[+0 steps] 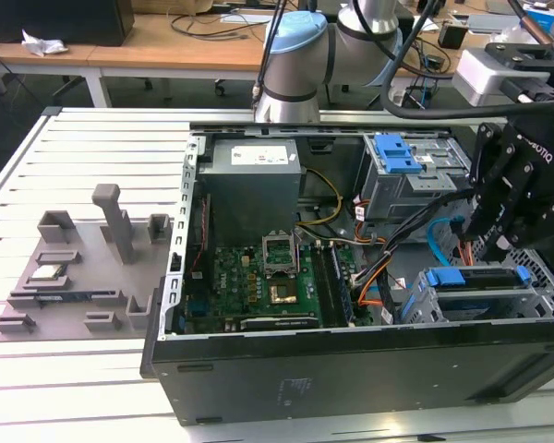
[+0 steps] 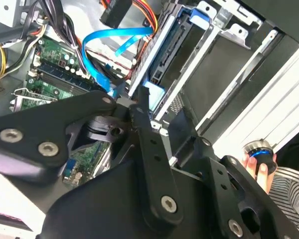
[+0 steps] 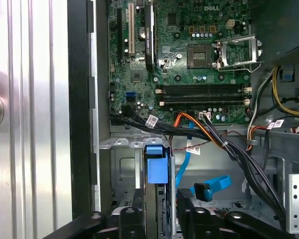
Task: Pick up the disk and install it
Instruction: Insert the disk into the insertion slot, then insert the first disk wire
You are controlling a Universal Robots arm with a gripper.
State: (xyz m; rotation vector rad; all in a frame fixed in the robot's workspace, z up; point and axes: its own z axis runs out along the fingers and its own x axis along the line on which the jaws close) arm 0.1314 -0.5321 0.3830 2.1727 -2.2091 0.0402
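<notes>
WORKSHOP BENCH: The robot arm's gripper (image 3: 160,215) is open and clear of the disk (image 3: 156,167). Its black fingers (image 3: 133,221) stand apart, off the drive, which stands on edge in the first wrist view with the end of its blue carrier rail facing the camera.

The disk sits inside the grey drive cage (image 1: 535,297), at the near corner of the open computer case (image 1: 351,369) on the exterior view's right. Its blue rails lie along the cage's top edge. By the look of it, the pickup is done and the install step is in hand, with the drive well into its slot. Whether it is fully seated cannot be told.

Finishing that step appears to call for a straight, square push with both rails held in the cage's guides. The loose blue data cable (image 3: 209,186) and the orange-and-black wire bundle (image 3: 209,133), just beyond the cage, would need to be kept clear.

Farther in lies the green motherboard (image 3: 189,35) with its open processor socket (image 3: 199,56). Past that are a second cage (image 1: 397,152) with a blue latch and the grey power supply (image 1: 254,175). Off the case, a grey parts fixture (image 1: 74,277) rests on the slatted table (image 1: 92,148). At the table's edge, a person's hand (image 2: 260,162) holds a round blue-ringed button.
</notes>
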